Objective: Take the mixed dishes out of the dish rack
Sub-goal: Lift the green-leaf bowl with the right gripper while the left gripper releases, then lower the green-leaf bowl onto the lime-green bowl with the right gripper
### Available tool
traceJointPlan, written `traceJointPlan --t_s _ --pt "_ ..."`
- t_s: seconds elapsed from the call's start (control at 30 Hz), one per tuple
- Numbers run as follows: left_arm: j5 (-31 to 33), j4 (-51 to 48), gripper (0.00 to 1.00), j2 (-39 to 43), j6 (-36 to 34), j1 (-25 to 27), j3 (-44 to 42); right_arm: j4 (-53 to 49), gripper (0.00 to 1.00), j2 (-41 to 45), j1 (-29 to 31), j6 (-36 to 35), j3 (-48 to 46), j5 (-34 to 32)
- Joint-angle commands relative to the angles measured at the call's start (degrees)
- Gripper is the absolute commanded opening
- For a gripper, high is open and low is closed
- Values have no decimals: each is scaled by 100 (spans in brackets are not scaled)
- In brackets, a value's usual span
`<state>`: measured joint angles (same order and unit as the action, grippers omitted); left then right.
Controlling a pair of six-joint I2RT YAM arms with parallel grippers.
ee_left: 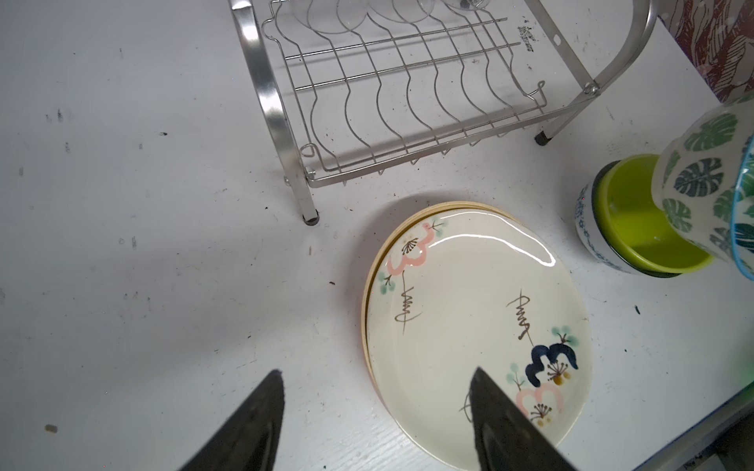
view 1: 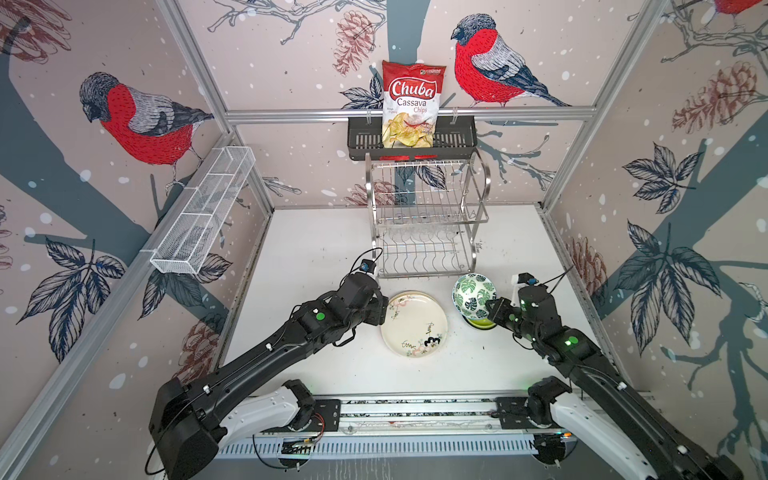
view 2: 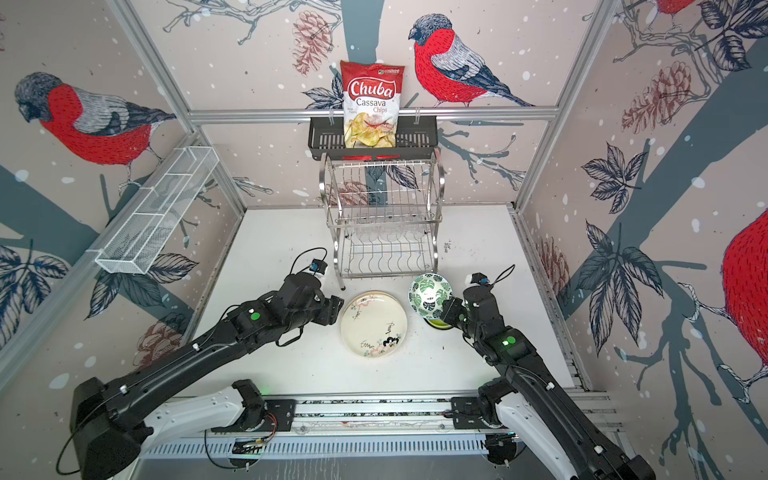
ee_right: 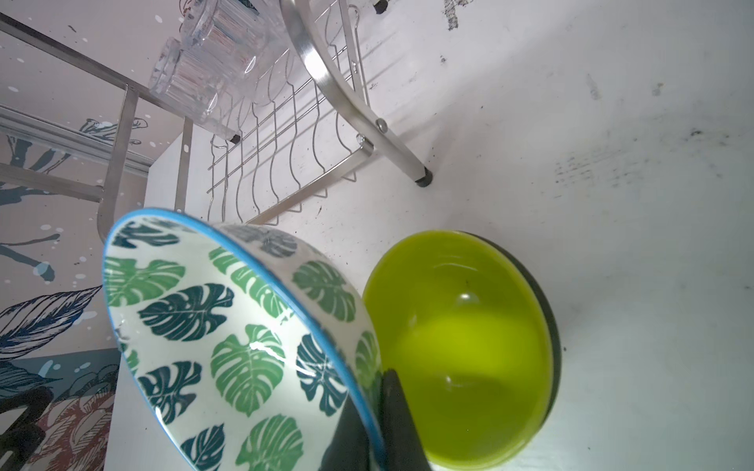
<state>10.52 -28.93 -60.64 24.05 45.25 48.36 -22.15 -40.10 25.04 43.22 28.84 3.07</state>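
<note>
Left gripper (ee_left: 377,373) stood open at cream floral plate (ee_left: 469,306) edge | right gripper (ee_right: 373,407) clamped tilted green-leaf bowl (ee_right: 212,326) rim

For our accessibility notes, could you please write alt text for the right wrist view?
The right gripper pinches the rim of a tilted green-leaf bowl, held close beside a lime green bowl on the white table. Behind stands the chrome dish rack with clear glass tumblers on its lower tier.
</note>
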Motion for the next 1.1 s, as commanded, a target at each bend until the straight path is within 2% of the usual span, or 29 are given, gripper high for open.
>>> traceJointPlan --t_s 0.0,0.33,0.77,1.07 --pt "-125 185 71 -40 -77 -42 22 70 0 -41 -142 -185 86 245" --pt "-204 230 72 -111 -103 -105 15 -395 0 -60 -510 -253 113 295" --pt "-238 213 72 -164 -120 -140 -3 -562 0 -134 -1007 -319 -58 545" --pt "-248 211 72 -163 -130 -148 -4 -545 0 -284 -1137 -341 -151 633"
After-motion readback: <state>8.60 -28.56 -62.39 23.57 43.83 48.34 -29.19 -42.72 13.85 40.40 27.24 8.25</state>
